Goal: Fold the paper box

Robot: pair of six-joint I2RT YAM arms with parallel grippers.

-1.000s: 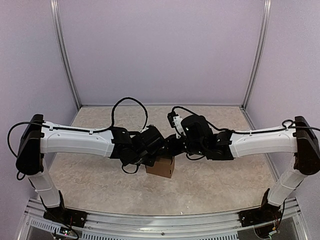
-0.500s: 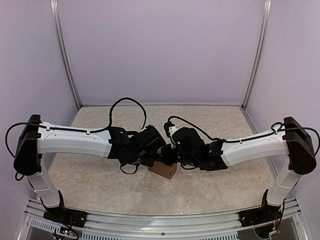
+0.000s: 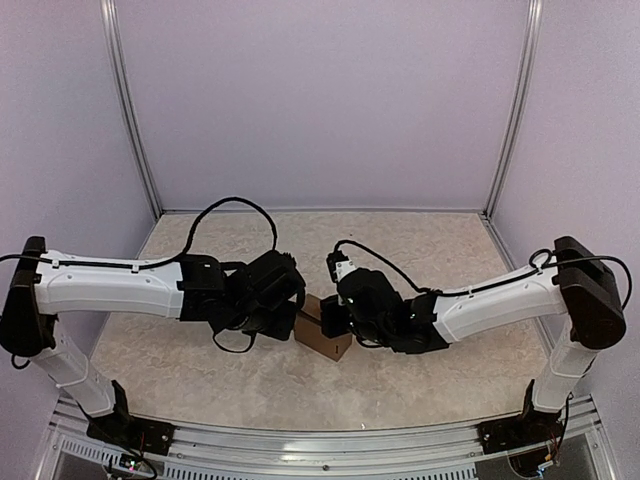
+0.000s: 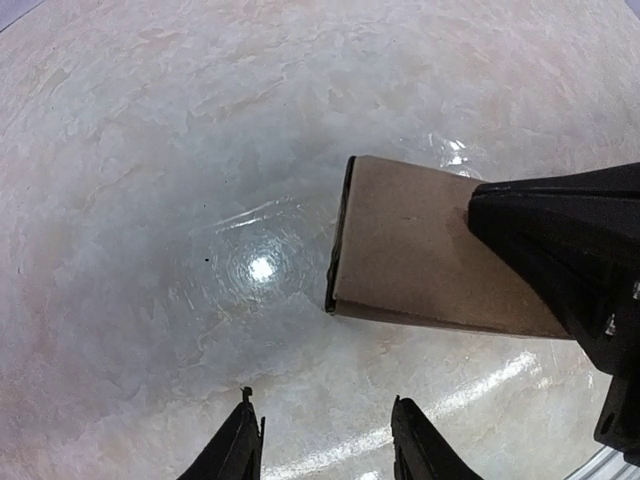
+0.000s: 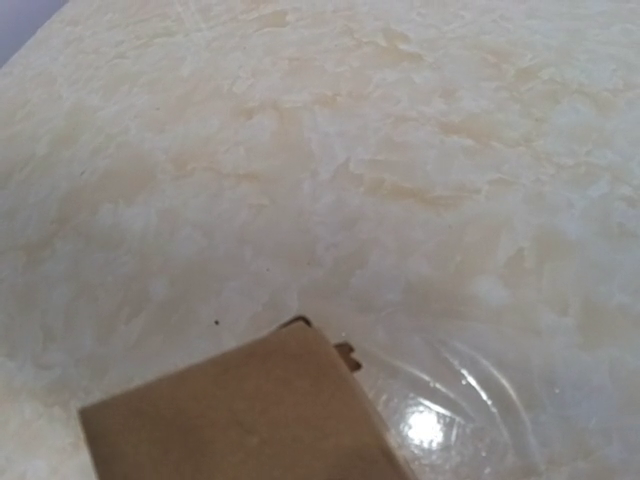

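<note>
The left gripper's (image 4: 325,445) jaws have just spread. A second ago they were nearly pressed together right at the plain brown cardboard box (image 4: 420,250). Now its two dark fingertips stand apart with only bare desk between them, and the box lies clear ahead of them, untouched by that arm. The right gripper's (image 4: 520,230) jaws are pressed together, as they were before. In the left wrist view its black tip lies over the box's top panel, apparently bearing down on it, though contact cannot be confirmed.

In the overhead view, the left arm has drawn back toward its own side, while the right arm has reached further in across the middle and now covers the box's right part.

The box sits on the marbled beige desk (image 4: 150,150), between the two wrists near the middle. It looks like a closed cube-like shape, with no loose flaps visible.

This looks like box folding. The left arm has let go of a finished fold and the right arm is holding the shape down, so the folding seems far along, with perhaps a last tuck or press left.
</note>
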